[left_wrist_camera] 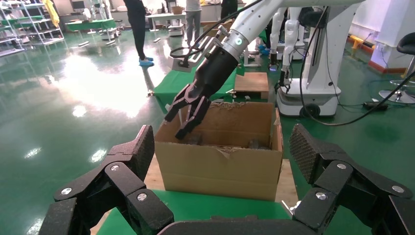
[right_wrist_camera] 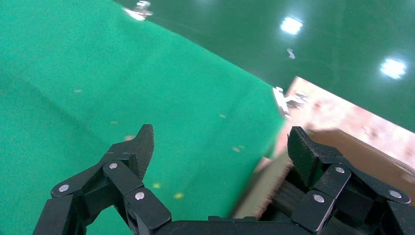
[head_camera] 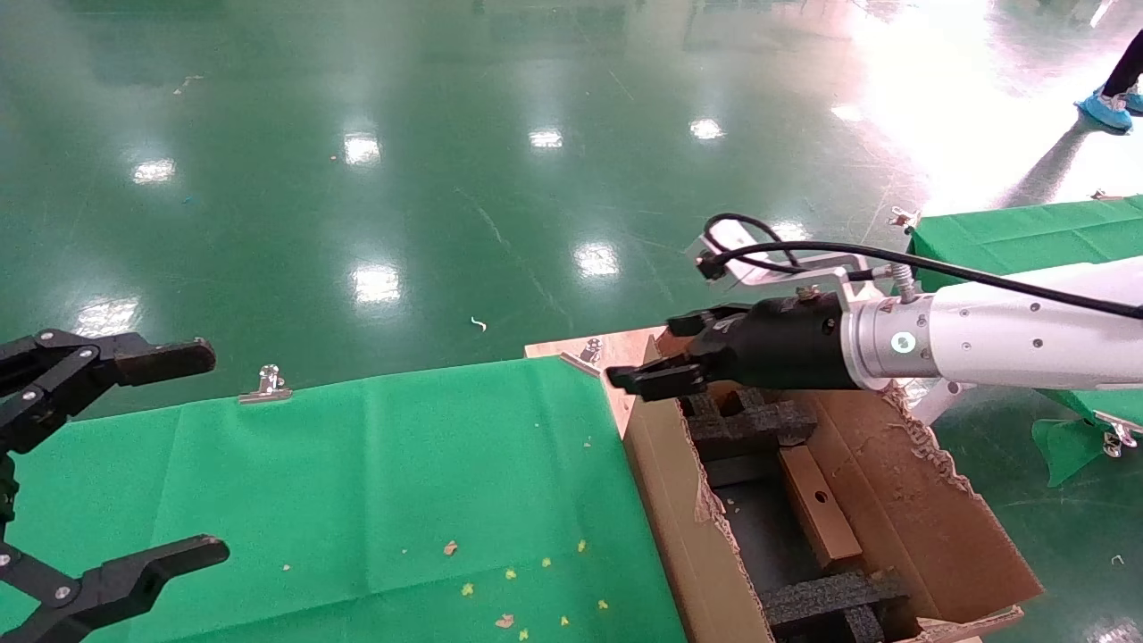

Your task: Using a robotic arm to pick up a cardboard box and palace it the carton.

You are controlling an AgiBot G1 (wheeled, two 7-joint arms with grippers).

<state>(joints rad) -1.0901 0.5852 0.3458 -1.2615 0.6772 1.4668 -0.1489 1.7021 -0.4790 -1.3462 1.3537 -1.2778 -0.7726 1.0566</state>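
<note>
The cardboard box (head_camera: 817, 505) lies flat inside the carton (head_camera: 902, 500), resting lengthwise on the carton's floor between black foam blocks (head_camera: 755, 420) at its far end and more foam at its near end. A small round hole shows on its top face. The carton stands at about four o'clock in the head view, just beside the right edge of the table with the green cloth (head_camera: 357, 473), and its flaps are ragged and torn.

The robotic arm, white with a silver wrist and a green ring, reaches in from three o'clock, and its right gripper (head_camera: 665, 353) hangs above the far left corner of the carton, over the foam and apart from the box. Its fingers stand spread wide with nothing between them, as the right wrist view shows.

The left gripper (head_camera: 134, 455) sits at eight o'clock over the near left part of the cloth, fingers wide apart and empty.

Small scraps dot the cloth, and a metal clip (head_camera: 265, 384) pins its far edge.
</note>
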